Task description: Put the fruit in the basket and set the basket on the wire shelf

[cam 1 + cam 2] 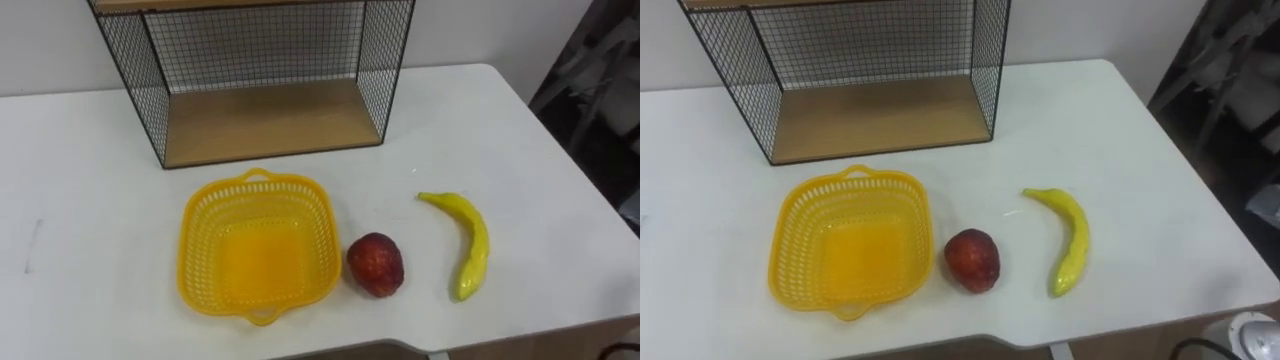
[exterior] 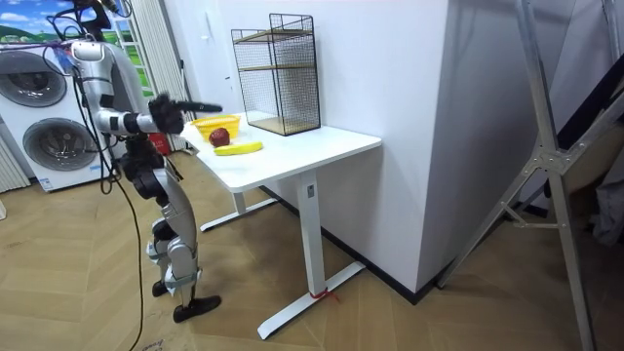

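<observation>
An empty yellow plastic basket (image 1: 262, 255) sits on the white table (image 1: 90, 200), just in front of the black wire shelf (image 1: 265, 120) with its wooden floor. A red apple (image 1: 375, 264) lies right beside the basket's right rim. Further right lies a yellow banana (image 1: 470, 240), lengthwise toward me. In the room view I stand at the table's front edge, facing the basket (image 2: 210, 123) and the banana (image 2: 239, 148). My right hand (image 2: 177, 111) is raised at table height, short of the fruit, fingers straight and holding nothing.
The table's right edge (image 1: 590, 190) and front edge run close to the banana. Dark fabric and a stand (image 1: 600, 70) are beyond the right edge. Washing machines (image 2: 44, 136) stand behind me. The wire shelf (image 2: 278, 73) has upper tiers and backs onto a white wall.
</observation>
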### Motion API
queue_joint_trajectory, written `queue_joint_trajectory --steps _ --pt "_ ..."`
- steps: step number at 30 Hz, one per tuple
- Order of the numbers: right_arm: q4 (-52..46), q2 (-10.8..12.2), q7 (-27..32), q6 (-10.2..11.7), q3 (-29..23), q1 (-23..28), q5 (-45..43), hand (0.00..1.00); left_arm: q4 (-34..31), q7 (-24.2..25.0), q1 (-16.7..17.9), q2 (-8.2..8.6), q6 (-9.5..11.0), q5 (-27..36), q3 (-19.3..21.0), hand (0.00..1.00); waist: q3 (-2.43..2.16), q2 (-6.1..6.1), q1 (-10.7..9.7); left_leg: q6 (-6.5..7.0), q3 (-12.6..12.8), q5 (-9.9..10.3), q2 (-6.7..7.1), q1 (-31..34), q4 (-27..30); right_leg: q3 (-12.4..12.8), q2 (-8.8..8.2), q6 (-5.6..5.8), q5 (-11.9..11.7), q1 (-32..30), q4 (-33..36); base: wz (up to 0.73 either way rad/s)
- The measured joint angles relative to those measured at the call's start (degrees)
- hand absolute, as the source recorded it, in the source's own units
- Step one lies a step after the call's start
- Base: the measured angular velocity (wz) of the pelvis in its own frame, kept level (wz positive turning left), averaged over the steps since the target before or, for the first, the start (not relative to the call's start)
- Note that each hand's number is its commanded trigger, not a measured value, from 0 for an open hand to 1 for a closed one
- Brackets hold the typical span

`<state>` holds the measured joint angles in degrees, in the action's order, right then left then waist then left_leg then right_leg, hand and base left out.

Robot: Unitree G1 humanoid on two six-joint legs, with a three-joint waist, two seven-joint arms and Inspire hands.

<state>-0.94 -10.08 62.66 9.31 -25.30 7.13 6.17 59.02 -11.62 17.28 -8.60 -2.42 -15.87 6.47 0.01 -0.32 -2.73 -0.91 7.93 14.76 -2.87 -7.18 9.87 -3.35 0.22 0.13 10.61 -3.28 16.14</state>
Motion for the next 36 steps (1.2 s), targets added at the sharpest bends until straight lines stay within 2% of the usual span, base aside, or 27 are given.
queue_joint_trajectory --steps 2,6,8,13,17,19,22,26,36 --pt "-3.3 -0.53 -0.72 1.22 3.8 0.04 -2.18 0.0 0.31 0.0 -0.08 -0.14 0.25 0.08 -0.41 0.0 0.03 0.05 0.28 0.01 0.05 -0.05 -0.02 -0.29 -0.06 -0.05 0.01 -0.1 -0.03 0.0 0.75 -0.04" --pt "-4.59 -1.43 -5.53 1.39 7.48 0.08 -3.46 0.0 0.64 1.0 -0.5 -0.37 1.35 -0.08 -0.96 0.0 0.06 -0.27 1.64 0.01 0.27 -0.05 -0.02 -0.53 -0.28 0.17 0.02 -0.1 -0.03 0.38 0.45 -0.03" --pt "-4.58 -1.7 -10.46 1.39 10.86 0.09 -4.22 0.0 0.64 1.12 -0.31 -0.43 1.55 -0.15 -1.07 0.0 0.04 -0.76 1.81 0.01 0.27 -0.05 -0.02 -0.64 -0.33 0.17 0.05 -0.09 -0.05 0.58 -0.09 0.0" --pt "-2.66 -2.42 -21.03 1.33 15.53 1.03 -4.17 0.0 0.44 1.72 0.19 -0.46 1.55 -0.57 -1.34 0.0 -0.09 -0.93 2.1 0.01 -0.17 -0.05 -0.27 -0.75 -0.31 -0.29 0.29 0.1 -0.98 2.16 -2.53 0.06" --pt "-1.55 -2.69 -30.83 -0.07 20.1 3.55 -4.17 0.0 0.33 3.46 0.17 -0.89 1.49 -0.64 -2.23 0.0 0.11 -1.27 3.3 0.01 -0.19 -0.05 -0.37 -1.2 -0.5 -0.39 0.37 0.04 -1.18 2.7 -2.98 0.0" --pt "-1.45 -2.7 -34.81 -0.64 21.48 3.65 -4.19 0.0 0.33 4.09 0.12 -0.88 1.45 -0.81 -2.24 0.0 0.22 -0.94 3.3 0.01 -0.4 -0.05 -0.4 -1.07 -0.51 -0.61 0.39 0.09 -1.55 3.05 -3.5 0.05" --pt "-1.46 -2.67 -39.92 -0.67 24.04 3.78 -5.06 0.0 0.32 4.86 0.02 -0.98 1.4 -0.9 -2.27 0.0 0.12 -0.85 3.32 0.01 -0.5 -0.05 -0.4 -1.06 -0.5 -0.72 0.36 0.09 -1.59 3.16 -3.45 0.03" --pt "-1.46 -2.65 -45.04 -0.76 25.28 3.77 -7.52 0.0 0.32 5.94 -0.13 -1.0 1.06 -1.13 -2.31 0.0 0.01 -0.64 3.32 0.01 -0.72 -0.05 -0.41 -1.0 -0.48 -0.91 0.33 0.09 -1.59 3.26 -3.46 0.01" --pt "0.42 -2.62 -52.02 -2.35 26.55 3.81 -9.07 0.0 0.08 7.26 -0.12 -1.0 1.03 -1.11 -2.46 0.0 -0.04 -0.67 3.35 0.01 -1.33 -0.05 -0.42 -0.92 -0.3 -1.47 0.26 0.07 -1.61 3.55 -3.47 0.03"
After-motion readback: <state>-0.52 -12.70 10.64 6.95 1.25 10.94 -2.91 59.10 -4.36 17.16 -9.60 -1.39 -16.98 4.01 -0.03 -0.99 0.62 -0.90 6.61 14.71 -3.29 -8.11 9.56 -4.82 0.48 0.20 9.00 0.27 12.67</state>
